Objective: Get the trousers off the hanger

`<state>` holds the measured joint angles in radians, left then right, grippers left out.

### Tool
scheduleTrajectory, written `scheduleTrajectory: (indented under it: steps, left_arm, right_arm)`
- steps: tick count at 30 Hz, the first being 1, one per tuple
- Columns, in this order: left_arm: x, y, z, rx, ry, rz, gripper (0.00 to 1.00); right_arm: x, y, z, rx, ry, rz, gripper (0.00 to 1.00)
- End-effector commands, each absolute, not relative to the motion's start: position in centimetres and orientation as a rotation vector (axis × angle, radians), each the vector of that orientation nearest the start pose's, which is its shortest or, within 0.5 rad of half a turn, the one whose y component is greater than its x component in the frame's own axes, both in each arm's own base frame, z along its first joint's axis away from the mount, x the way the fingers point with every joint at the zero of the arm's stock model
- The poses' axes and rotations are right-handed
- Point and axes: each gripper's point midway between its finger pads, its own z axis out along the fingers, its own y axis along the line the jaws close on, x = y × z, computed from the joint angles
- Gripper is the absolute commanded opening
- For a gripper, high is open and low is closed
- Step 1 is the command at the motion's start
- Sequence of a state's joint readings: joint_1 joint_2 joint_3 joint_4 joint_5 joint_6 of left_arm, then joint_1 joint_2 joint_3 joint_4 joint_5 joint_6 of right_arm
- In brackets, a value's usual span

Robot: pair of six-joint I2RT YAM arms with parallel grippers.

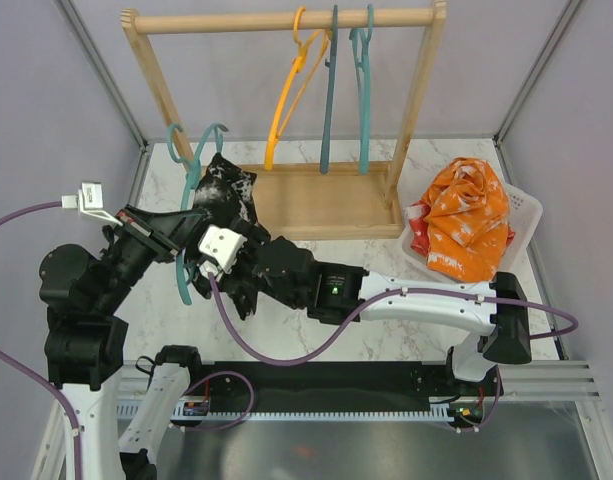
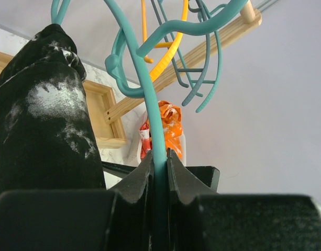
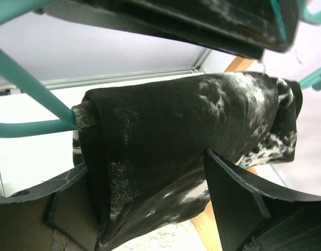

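Clamping a teal hanger point(image 2: 150, 104) by its rod, the left gripper point(image 2: 160, 157) has its fingers pressed tight against the plastic from both sides, at the left of the table point(image 1: 316, 340). The black trousers point(image 1: 224, 190), flecked with white, are draped over that hanger, above the table and just left of the wooden rack's base.

The right gripper point(image 3: 142, 167) reaches in from the right, its fingers point(image 3: 233, 198) standing wide on either side of the folded black cloth, which fills the gap between them. They are not squeezing it yet.

Further right, the wooden rack point(image 1: 286, 20) carries an orange hanger point(image 1: 286, 95) and two bare teal ones on its top rail. At the far right a white basket point(image 1: 526, 205) holds the orange trousers point(image 1: 466, 215), with a red pair point(image 1: 418, 235) peeking out beneath them.
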<state>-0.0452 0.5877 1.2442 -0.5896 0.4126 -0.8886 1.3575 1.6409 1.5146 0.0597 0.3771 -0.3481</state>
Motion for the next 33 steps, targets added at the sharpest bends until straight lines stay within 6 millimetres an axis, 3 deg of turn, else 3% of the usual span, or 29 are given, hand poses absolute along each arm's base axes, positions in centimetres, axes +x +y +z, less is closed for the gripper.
scheduleTrajectory:
  steps: [1, 10, 15, 18, 19, 20, 22, 23, 24, 26, 27, 29, 30, 33]
  left_arm:
    - [15.6, -11.7, 48.5, -0.135, 1.439, -1.067, 0.02]
    - [15.2, -12.3, 48.4, -0.104, 1.456, -1.093, 0.02]
    - [15.1, -12.4, 48.5, -0.105, 1.457, -1.104, 0.02]
    - [14.9, -12.4, 48.4, -0.103, 1.456, -1.103, 0.02]
    - [14.8, -12.4, 48.4, -0.099, 1.456, -1.101, 0.02]
    - [14.8, -12.3, 48.3, -0.100, 1.457, -1.099, 0.02]
    - [15.0, -12.2, 48.0, -0.107, 1.462, -1.082, 0.02]
    - [15.2, -12.1, 47.7, -0.111, 1.468, -1.075, 0.02]
    - [15.4, -11.8, 47.6, -0.118, 1.465, -1.055, 0.02]
    - [15.9, -11.4, 46.9, -0.138, 1.483, -1.020, 0.02]
    - [16.2, -11.0, 46.7, -0.147, 1.480, -0.984, 0.02]
    - [16.7, -10.5, 45.8, -0.165, 1.499, -0.943, 0.02]
    - [17.1, -10.1, 45.4, -0.185, 1.505, -0.919, 0.02]
    - [18.0, -9.5, 44.2, -0.217, 1.528, -0.873, 0.02]
  right_arm:
    - [20.3, 47.0, 37.5, -1.035, 1.238, 0.390, 0.79]
    - [21.6, 47.0, 37.2, -0.999, 1.260, 0.378, 0.80]
    - [22.2, 47.9, 37.6, -0.923, 1.296, 0.426, 0.72]
    - [22.1, 48.5, 38.2, -0.918, 1.293, 0.468, 0.38]
    - [22.0, 48.7, 38.2, -0.925, 1.290, 0.477, 0.22]
    - [21.9, 48.7, 38.4, -0.934, 1.288, 0.481, 0.16]
    - [21.5, 48.8, 39.5, -0.957, 1.257, 0.506, 0.00]
    - [21.1, 48.8, 39.7, -0.976, 1.253, 0.514, 0.00]
    - [20.8, 48.4, 41.3, -0.969, 1.226, 0.534, 0.00]
    - [19.6, 48.2, 41.9, -1.043, 1.199, 0.557, 0.00]
    - [19.3, 47.5, 43.8, -1.036, 1.168, 0.571, 0.00]
    - [18.2, 47.1, 44.7, -1.112, 1.122, 0.582, 0.00]
    - [17.8, 46.3, 46.6, -1.112, 1.085, 0.595, 0.00]
    - [16.5, 45.0, 48.7, -1.159, 1.033, 0.647, 0.00]
